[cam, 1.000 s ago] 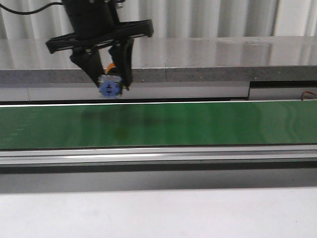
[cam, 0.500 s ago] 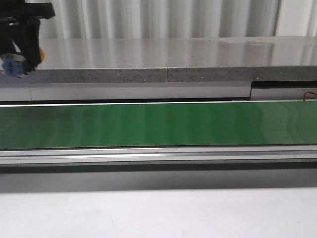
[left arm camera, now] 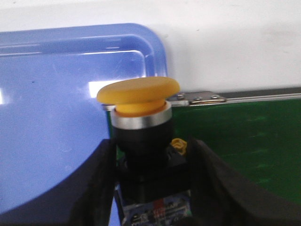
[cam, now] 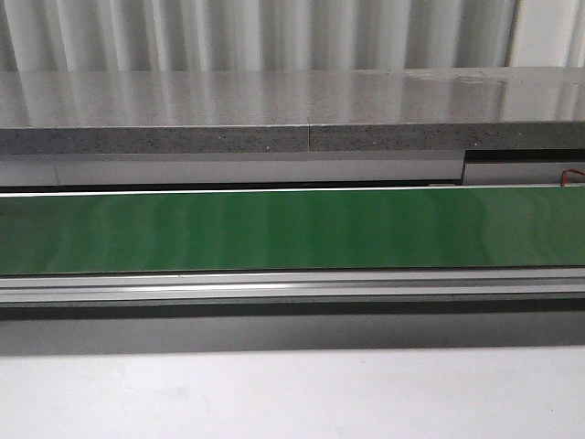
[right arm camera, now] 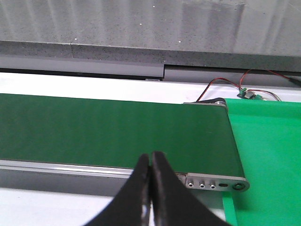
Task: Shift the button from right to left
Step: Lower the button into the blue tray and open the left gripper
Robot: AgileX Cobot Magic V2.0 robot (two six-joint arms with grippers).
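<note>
The left gripper [left arm camera: 153, 188] is clamped on the button [left arm camera: 143, 141], its two dark fingers [left arm camera: 94, 188] pressing the black collar and contact block from either side while the yellow-orange mushroom cap stands clear beyond the fingertips; a strip of the block's label with a red speck shows low between them. Behind the cap lies a blue tray [left arm camera: 56, 117] with a rounded corner, and beside it the end of the green conveyor belt [left arm camera: 244, 141] with its metal end bracket [left arm camera: 202, 98], so the button appears to be held at the border between belt and tray, near the tray's edge. The step in hand reads as the placing: to do it well the arm should carry the button further over the tray's flat floor, away from the raised rim, lower until the piece is at or almost on the floor, and only then part the fingers, since the heavy cap would likely tip it if it were dropped. The right gripper [right arm camera: 150, 183] has its fingers pressed together on nothing, hanging above the belt's other end near a green mat [right arm camera: 268, 155] and some red wiring [right arm camera: 225, 84]. The front view shows only the bare belt and a grey ledge [cam: 292, 110], with neither arm in it
</note>
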